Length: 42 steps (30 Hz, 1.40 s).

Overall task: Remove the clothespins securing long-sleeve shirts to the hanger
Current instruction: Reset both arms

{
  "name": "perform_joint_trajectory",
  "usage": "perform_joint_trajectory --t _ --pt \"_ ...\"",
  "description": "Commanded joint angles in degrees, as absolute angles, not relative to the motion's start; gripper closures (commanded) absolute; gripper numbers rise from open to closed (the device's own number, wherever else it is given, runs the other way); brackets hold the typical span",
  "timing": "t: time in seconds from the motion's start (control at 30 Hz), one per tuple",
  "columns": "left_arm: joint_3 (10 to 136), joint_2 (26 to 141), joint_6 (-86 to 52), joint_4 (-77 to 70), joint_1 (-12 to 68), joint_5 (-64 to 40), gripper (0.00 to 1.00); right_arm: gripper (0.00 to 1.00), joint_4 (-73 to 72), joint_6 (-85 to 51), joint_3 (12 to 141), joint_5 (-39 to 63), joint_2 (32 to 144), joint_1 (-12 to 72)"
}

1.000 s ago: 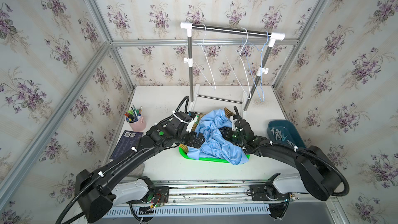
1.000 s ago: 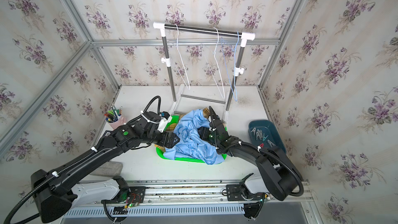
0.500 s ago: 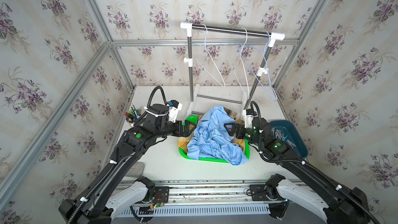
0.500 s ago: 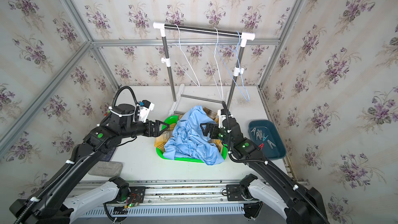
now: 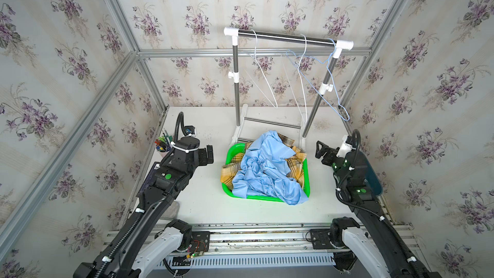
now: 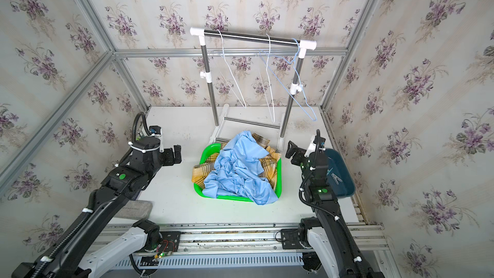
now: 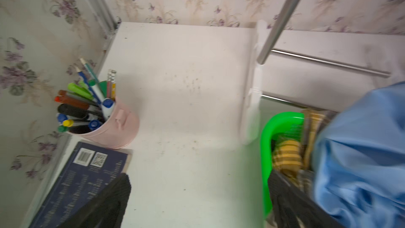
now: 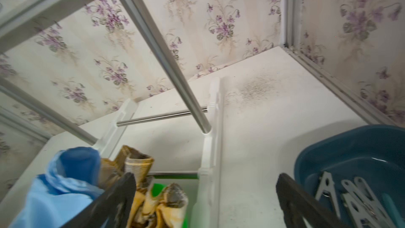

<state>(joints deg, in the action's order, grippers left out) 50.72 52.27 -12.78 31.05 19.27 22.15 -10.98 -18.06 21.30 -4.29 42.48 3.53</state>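
A light blue long-sleeve shirt (image 5: 264,169) lies crumpled on a yellow-and-brown plaid one (image 5: 295,163) in the green basket (image 5: 227,156). On the rail the white hangers (image 5: 263,76) and the blue hanger (image 5: 320,81) hang bare. Pale grey clothespins (image 8: 350,196) lie in the teal tub (image 6: 344,183). My left gripper (image 5: 210,153) (image 7: 198,176) is open over bare table, left of the basket. To the basket's right, my right gripper (image 5: 320,151) (image 8: 207,177) is open between basket and tub. Neither holds anything.
The clothes rack (image 5: 286,39) stands behind the basket, its white feet (image 8: 211,128) close to both grippers. A pink cup of pens (image 7: 105,117) and a dark blue book (image 7: 81,176) sit at the left edge. A grey pad (image 6: 133,208) lies under the left arm.
Both arms have drawn back from the shirts in the basket out to its two sides. The right gripper has opened wider. The blue hanger has swung to the right.
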Motion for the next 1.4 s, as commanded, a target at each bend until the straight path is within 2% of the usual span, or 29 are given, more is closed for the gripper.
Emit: perform_joint_trajectory --t 0.0,0.17,0.27,0.33,0.47,0.57,0.6,0.73,0.9,0.97,1.03,1.1,1.37 --pt "45.79 53.16 -5.79 19.97 16.87 30.58 0.01 0.0 -31.44 -12.76 15.58 -13.06 45.06 1.02" --pt "36.93 57.45 -6.67 4.43 11.44 32.27 0.01 0.0 -53.79 -12.79 8.94 -13.08 59.89 -0.45" --pt "32.68 63.07 -4.48 -6.04 9.12 28.54 0.01 0.0 -64.55 -10.56 8.03 -14.86 70.25 -0.53" --pt "31.5 68.2 -5.39 -11.52 8.21 30.5 0.01 0.0 -71.19 -9.17 7.59 -14.68 75.78 -0.53" --pt "28.46 74.25 -4.39 -24.32 7.21 26.79 0.01 0.0 -74.98 -9.34 7.5 -14.64 80.83 -0.53" --pt "27.86 80.13 -3.57 -32.13 6.48 25.72 0.01 0.0 -72.97 -9.38 8.16 -14.3 80.22 -0.53" --pt "28.71 80.18 -5.06 -30.0 6.23 24.1 0.01 0.0 -74.81 -8.85 7.55 -13.24 80.5 -0.59" --pt "25.56 83.43 -2.01 -38.65 6.28 17.67 0.01 0.0 -79.71 -7.6 6.0 -10.38 81.75 -0.53" --pt "19.72 87.04 -1.55 -53.1 6.15 17.15 0.01 0.0 -78.94 -5.4 7.54 -6.45 84.38 0.0" --pt "20.76 85.84 -1.83 -48.98 6.09 16.79 0.01 0.0 -88.5 -4.65 5.84 -5.86 89.33 0.09" --pt "20.63 86.4 -1.72 -50.07 6.06 16.87 0.01 0.0 -83.84 -4.99 5.48 -5.47 86.08 0.09" --pt "20.7 86.3 -1.72 -49.88 6.07 16.88 0.01 0.0 -87.51 -4.78 5.59 -5.7 88.54 0.09" --pt "23.04 86.83 -1.35 -45.83 6.4 17.04 0.01 0.0 -78.3 -4.17 9.86 -3.42 87.8 0.09"
